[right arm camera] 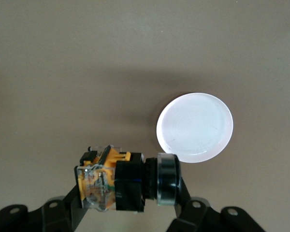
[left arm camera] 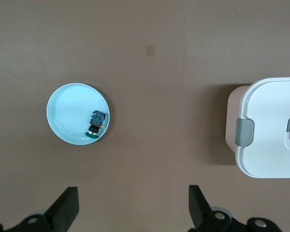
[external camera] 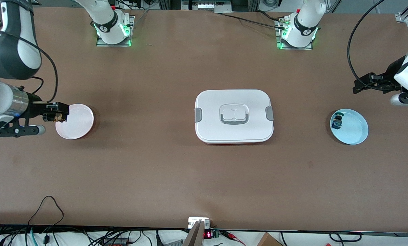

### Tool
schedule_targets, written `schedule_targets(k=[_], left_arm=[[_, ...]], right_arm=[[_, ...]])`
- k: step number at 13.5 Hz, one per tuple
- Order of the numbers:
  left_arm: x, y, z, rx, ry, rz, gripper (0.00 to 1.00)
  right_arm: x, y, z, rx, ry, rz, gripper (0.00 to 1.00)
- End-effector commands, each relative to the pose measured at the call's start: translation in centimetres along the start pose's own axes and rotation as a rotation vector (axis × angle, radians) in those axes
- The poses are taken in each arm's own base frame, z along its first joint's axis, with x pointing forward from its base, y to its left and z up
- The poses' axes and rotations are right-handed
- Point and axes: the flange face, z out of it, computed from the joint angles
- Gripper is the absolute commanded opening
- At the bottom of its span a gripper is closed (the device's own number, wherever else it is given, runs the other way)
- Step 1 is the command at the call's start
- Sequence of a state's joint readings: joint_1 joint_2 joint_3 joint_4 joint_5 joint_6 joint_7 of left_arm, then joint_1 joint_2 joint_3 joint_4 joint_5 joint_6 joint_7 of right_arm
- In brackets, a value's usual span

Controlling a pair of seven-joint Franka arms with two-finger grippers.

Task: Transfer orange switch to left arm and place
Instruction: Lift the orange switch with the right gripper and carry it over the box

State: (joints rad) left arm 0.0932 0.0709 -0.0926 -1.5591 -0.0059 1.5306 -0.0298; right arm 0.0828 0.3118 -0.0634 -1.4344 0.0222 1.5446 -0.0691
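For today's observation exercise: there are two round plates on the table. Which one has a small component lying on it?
The pale blue plate toward the left arm's end holds the blue-and-green component; the white plate toward the right arm's end holds nothing.

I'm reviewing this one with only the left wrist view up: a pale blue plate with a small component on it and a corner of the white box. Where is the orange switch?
Observer: The right gripper is shut on the orange switch, holding it in the air over the edge of a pink plate toward the right arm's end of the table.
Operator: Is that plate holding anything else?
Observer: No, nothing lies on the pink plate.
Operator: And where does the left gripper sit relative to the box?
Observer: The left gripper is open and hangs above the table at the left arm's end, near the blue plate; the box lies mid-table between the two plates.
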Motion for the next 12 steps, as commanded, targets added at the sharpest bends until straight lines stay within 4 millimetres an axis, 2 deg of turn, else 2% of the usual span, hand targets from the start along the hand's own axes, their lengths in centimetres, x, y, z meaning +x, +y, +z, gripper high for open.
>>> schedule_targets(k=[1, 3, 5, 6, 7, 10, 12], left_arm=[[0.2, 0.1, -0.6, -0.017, -0.001, 0.024, 1.00], [0.2, 0.1, -0.6, -0.017, -0.001, 0.024, 1.00], [0.2, 0.1, -0.6, -0.017, -0.001, 0.024, 1.00], [0.2, 0.1, -0.6, -0.017, -0.001, 0.024, 1.00], [0.2, 0.1, -0.6, -0.017, -0.001, 0.024, 1.00], [0.2, 0.1, -0.6, -0.017, -0.001, 0.024, 1.00], [0.2, 0.1, -0.6, -0.017, -0.001, 0.024, 1.00]], right_arm=[[-1.1, -1.9, -4.1, 0.017, -0.005, -0.046, 0.04], [-1.9, -3.4, -6.2, 0.035, 0.005, -0.079, 0.05], [-3.2, -4.5, -8.8, 0.038, 0.055, -0.193, 0.04], [-3.4, -4.8, -9.1, 0.040, 0.066, -0.225, 0.04], [-3.5, -6.0, -9.5, 0.069, 0.079, -0.265, 0.04], [-4.0, -8.3, -11.4, 0.225, 0.151, -0.362, 0.03], [-3.9, -10.7, -12.1, 0.308, 0.213, -0.481, 0.01]])
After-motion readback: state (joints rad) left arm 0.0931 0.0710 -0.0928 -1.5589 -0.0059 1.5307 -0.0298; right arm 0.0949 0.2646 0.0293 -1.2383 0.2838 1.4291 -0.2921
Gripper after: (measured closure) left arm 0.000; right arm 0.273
